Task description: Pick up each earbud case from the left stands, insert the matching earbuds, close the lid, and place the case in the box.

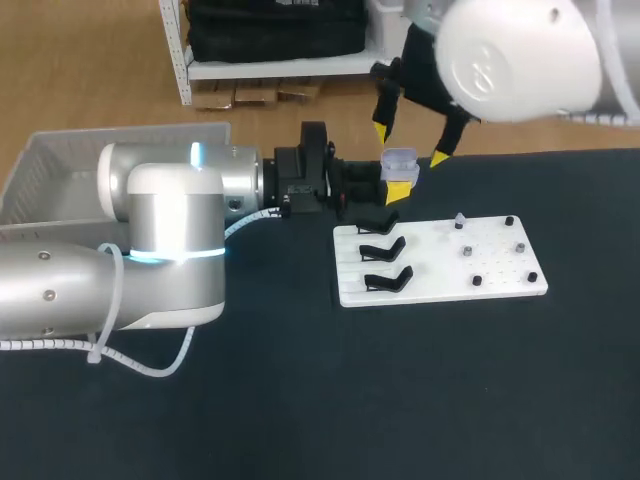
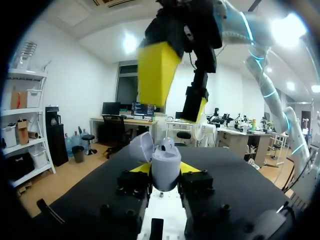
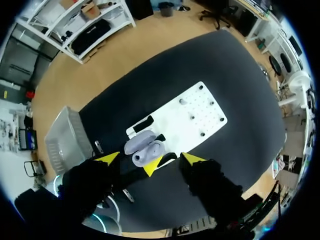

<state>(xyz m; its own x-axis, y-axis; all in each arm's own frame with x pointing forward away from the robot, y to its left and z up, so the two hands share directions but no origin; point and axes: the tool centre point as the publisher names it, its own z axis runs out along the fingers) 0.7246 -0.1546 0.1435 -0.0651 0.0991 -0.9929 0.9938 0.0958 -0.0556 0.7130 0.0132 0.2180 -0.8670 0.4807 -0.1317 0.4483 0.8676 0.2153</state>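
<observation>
The left arm (image 1: 170, 220) is stretched level above the surface (image 1: 300, 400), the left claw (image 1: 398, 186) (image 2: 165, 171) clenched on the earbud case (image 1: 400, 160) (image 2: 165, 161) (image 3: 142, 147), which is held lid-open between its yellow tips. The right claw (image 1: 410, 143) (image 2: 177, 90) (image 3: 150, 159) is hung just above the case, spread wide, tips pointed down. The box (image 1: 60, 165) is set well to the left of the left claw.
</observation>
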